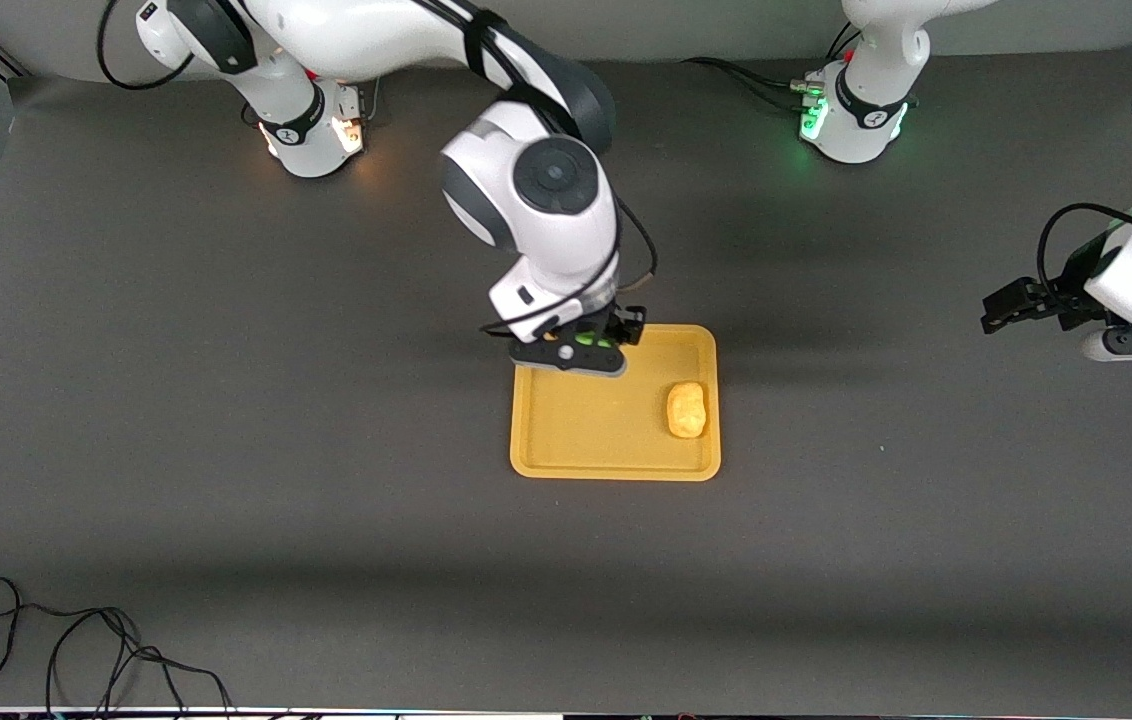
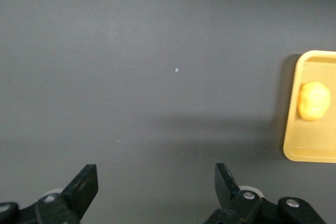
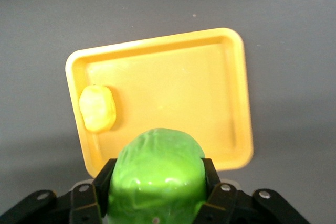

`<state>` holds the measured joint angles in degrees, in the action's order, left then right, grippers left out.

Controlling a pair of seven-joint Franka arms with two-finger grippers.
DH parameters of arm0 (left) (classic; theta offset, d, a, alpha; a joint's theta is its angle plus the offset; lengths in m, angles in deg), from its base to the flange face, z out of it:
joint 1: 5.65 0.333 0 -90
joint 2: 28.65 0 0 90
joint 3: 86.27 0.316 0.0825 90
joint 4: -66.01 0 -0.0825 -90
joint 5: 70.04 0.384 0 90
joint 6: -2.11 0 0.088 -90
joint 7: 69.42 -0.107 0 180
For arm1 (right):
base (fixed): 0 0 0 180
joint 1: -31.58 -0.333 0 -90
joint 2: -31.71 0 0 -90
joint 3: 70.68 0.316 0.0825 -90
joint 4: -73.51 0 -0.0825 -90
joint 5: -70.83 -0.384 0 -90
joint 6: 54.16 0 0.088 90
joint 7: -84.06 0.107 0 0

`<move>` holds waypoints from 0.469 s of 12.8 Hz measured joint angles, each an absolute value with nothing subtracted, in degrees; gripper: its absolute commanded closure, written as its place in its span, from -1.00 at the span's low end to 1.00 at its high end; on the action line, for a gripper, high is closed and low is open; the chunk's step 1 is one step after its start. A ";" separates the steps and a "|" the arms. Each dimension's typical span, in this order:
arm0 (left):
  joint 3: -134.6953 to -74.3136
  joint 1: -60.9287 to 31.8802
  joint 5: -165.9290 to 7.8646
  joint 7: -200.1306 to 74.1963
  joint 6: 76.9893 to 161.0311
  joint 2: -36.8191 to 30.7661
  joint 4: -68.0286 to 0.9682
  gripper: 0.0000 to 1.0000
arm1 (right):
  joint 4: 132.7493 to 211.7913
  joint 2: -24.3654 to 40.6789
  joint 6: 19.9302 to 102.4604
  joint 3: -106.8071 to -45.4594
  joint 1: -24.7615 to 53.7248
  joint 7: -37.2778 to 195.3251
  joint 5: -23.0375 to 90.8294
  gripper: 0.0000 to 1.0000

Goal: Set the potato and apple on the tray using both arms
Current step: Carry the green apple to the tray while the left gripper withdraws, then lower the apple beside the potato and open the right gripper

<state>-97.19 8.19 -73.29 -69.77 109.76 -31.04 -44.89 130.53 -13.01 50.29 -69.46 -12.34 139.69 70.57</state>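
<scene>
The yellow-orange tray (image 1: 586,440) lies mid-table. The potato (image 1: 686,409) lies in it by the rim toward the left arm's end; it also shows in the right wrist view (image 3: 97,108) and the left wrist view (image 2: 314,100). My right gripper (image 1: 581,350) is shut on the green apple (image 3: 157,174) and holds it over the tray's edge nearest the robot bases; in the front view only slivers of green (image 1: 586,341) show between the fingers. My left gripper (image 1: 1001,312) is open and empty (image 2: 156,184), over bare table at the left arm's end, well away from the tray (image 2: 315,150).
Black cables (image 1: 76,650) lie on the table by the edge nearest the front camera, toward the right arm's end. The dark grey table surface spreads all round the tray (image 3: 168,93).
</scene>
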 measured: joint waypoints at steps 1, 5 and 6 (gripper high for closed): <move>-97.02 9.26 -73.30 -71.11 110.18 -31.03 -45.44 -0.99 | 130.45 -15.29 52.30 -69.57 -12.29 139.69 70.80 -0.01; -96.86 11.93 -73.52 -74.07 107.58 -29.44 -40.39 -0.99 | 130.36 -24.22 60.32 -69.85 -12.15 139.69 72.69 -0.01; -96.84 12.28 -73.44 -74.06 103.79 -27.65 -36.47 -0.99 | 130.31 -25.90 62.17 -69.85 -12.20 139.69 72.84 -0.01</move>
